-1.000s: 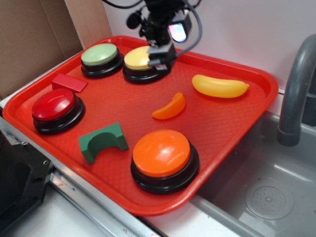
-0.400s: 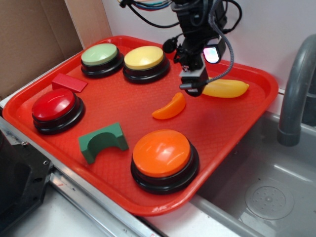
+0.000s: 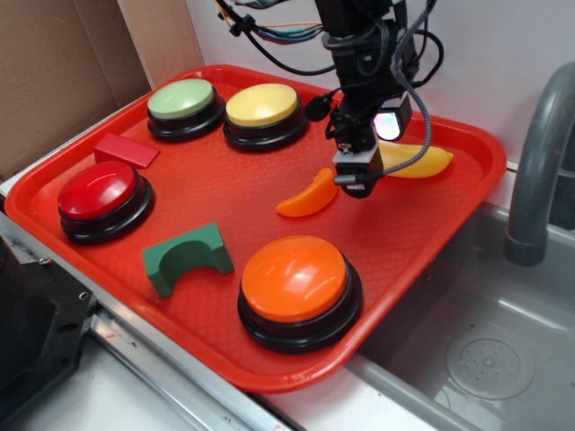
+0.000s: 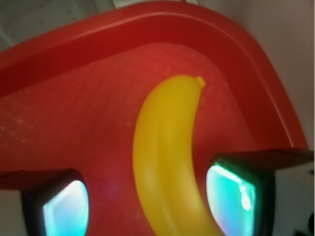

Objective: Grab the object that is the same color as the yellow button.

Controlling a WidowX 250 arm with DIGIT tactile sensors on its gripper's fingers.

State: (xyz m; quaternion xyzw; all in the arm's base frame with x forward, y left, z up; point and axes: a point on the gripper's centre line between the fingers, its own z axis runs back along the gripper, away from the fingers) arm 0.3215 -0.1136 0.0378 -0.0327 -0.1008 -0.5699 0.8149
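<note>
We were lining up the grasp: our gripper (image 3: 358, 184) hovered with fingers (image 4: 236, 194) spread astride the banana (image 4: 167, 162) lying on the tray's (image 3: 269, 373) far side; next, descend and close.

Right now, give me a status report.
Gripper open, straddling banana. Banana flat on tray. Orange slice close beside, not between the fingers.

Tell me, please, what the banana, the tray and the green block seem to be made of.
The banana looks like smooth, glossy plastic: even yellow with soft highlights. The tray seems to be hard red plastic with a fine grid texture and a rolled rim. The green block is matte, with flat faces and an arched cut; it may be painted wood or foam, I cannot tell which.
</note>
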